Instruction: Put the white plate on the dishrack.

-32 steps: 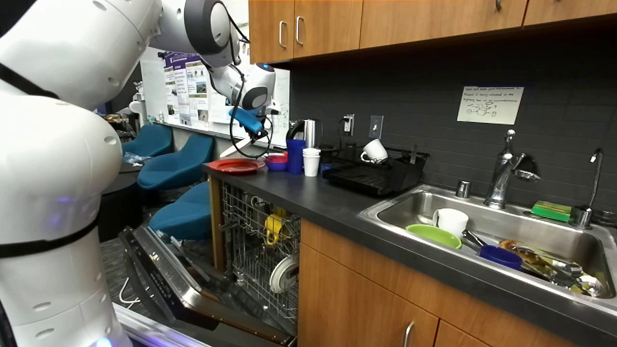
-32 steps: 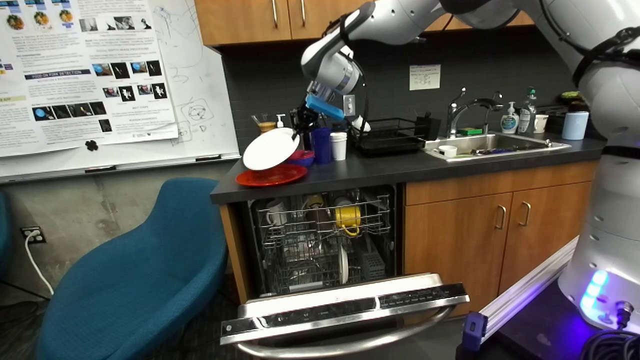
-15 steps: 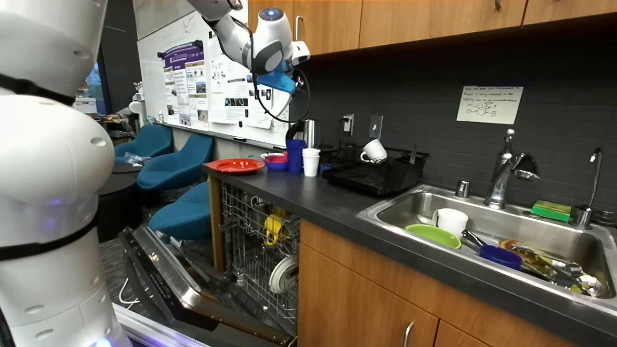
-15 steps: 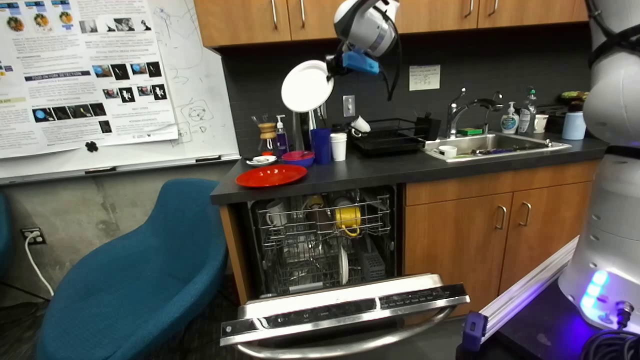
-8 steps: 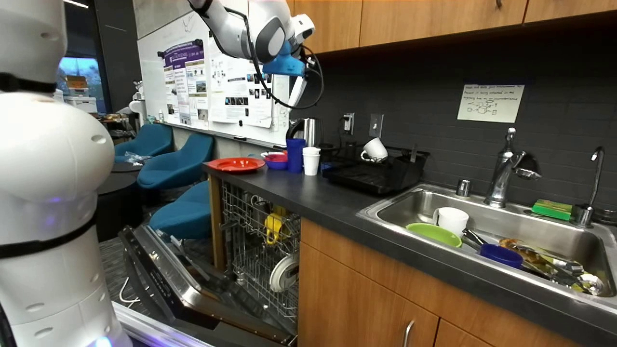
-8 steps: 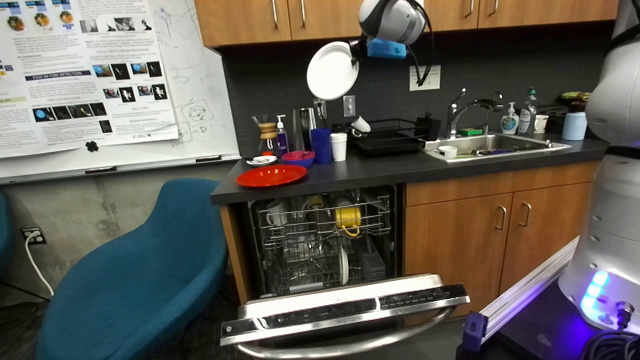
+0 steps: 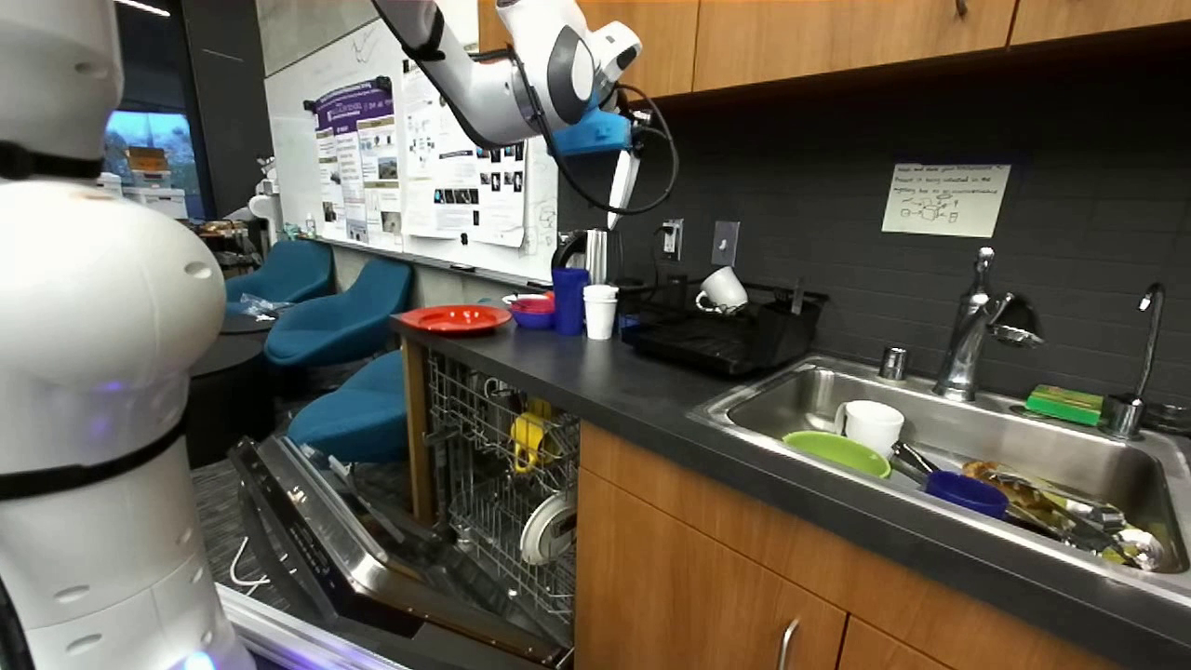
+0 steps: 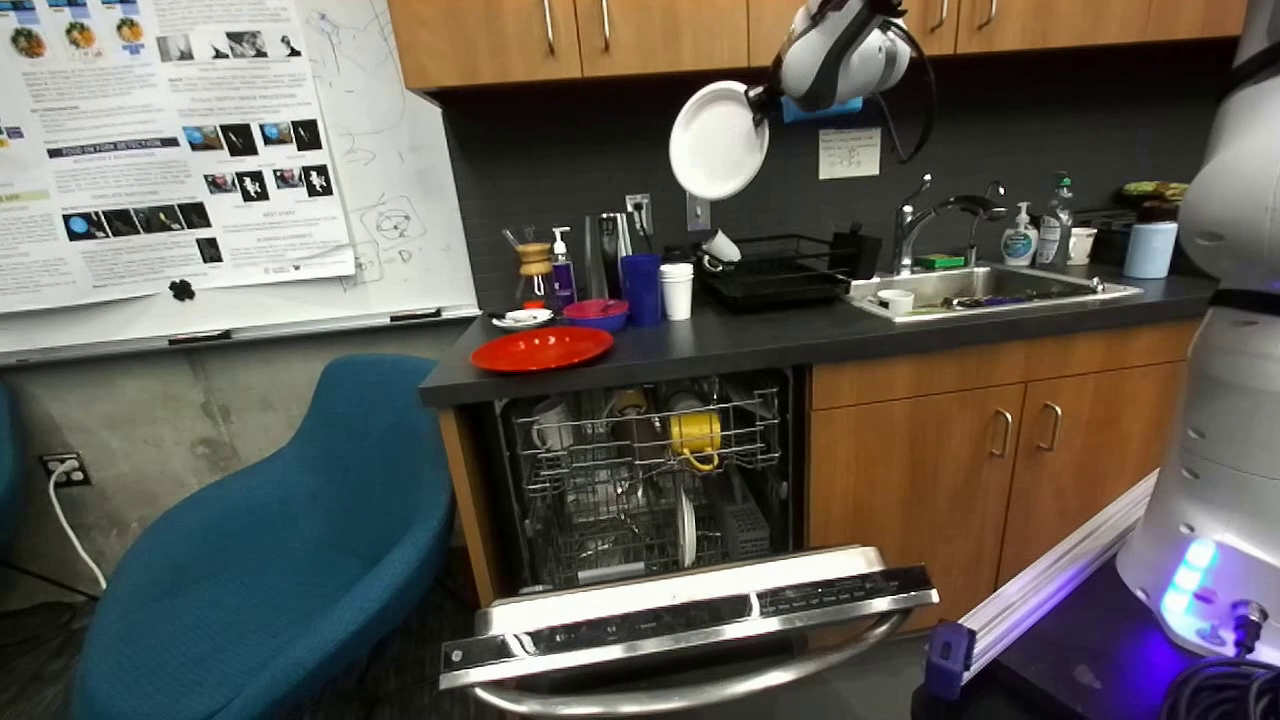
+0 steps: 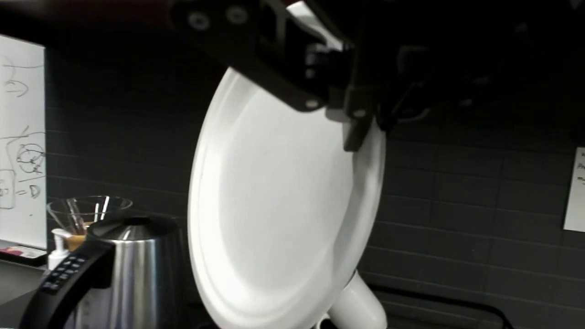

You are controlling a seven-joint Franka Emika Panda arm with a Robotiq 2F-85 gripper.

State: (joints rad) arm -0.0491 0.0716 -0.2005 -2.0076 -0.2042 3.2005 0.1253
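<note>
My gripper (image 8: 760,104) is shut on the rim of the white plate (image 8: 716,142), which hangs in the air high above the counter. In an exterior view the white plate (image 7: 622,186) shows almost edge-on, steeply tilted. One dark finger (image 9: 355,135) lies across the plate's face in the wrist view; the other is mostly hidden behind the rim. The black dishrack (image 8: 780,290) stands on the counter below and to the right of the plate. A tilted white cup (image 7: 724,291) rests at the dishrack's back left end.
A steel kettle (image 9: 141,278), a blue tumbler (image 8: 641,290) and stacked white cups (image 8: 677,292) stand left of the rack. A red plate (image 8: 542,349) lies at the counter's end. Wooden cabinets (image 8: 660,40) hang above the arm's workspace. The sink (image 7: 809,400) lies right of the rack.
The gripper has lifted the white plate from above the red plate and carried it up and to the right in both exterior views, toward the dishrack side. The plate has turned steeper.
</note>
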